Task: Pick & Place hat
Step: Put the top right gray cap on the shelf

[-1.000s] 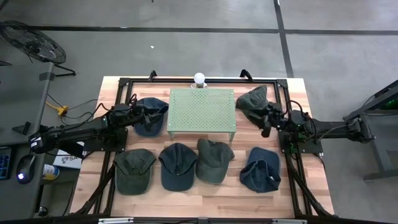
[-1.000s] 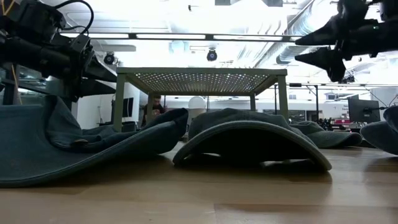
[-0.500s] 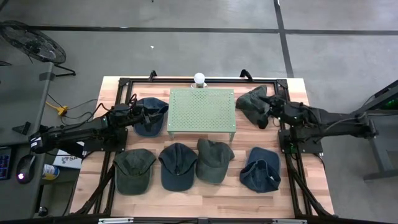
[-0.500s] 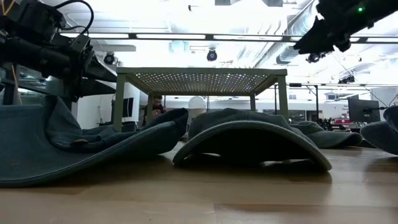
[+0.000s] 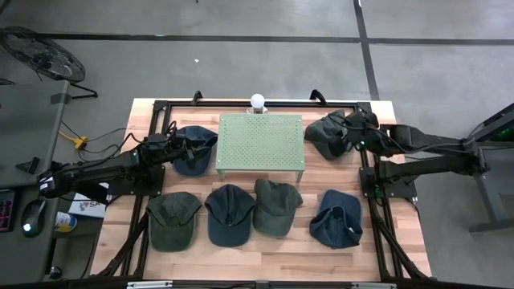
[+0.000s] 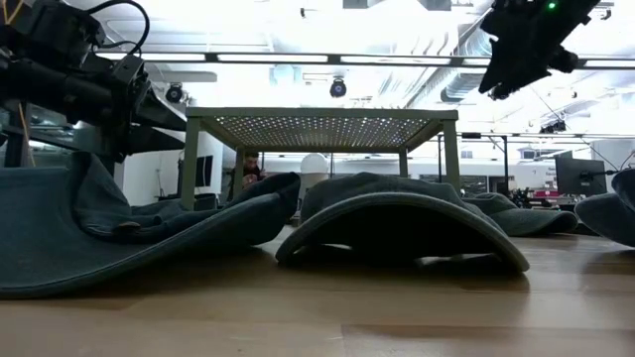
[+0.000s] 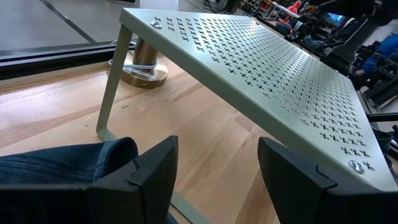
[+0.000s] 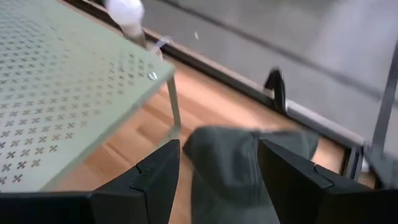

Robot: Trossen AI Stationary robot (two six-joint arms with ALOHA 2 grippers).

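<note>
The right pincer (image 5: 350, 133), released and empty, hovers over the dark green hat (image 5: 325, 132) beside the perforated green stand (image 5: 261, 143). If it descends off-centre, it may pinch only a fold of the soft crown and the hat can slip (my judgement). The stand's leg is close and could be struck. The left pincer (image 5: 186, 146), also released, waits at the blue hat (image 5: 193, 152) on the counter (image 5: 385, 257); four more caps lie in front.
</note>
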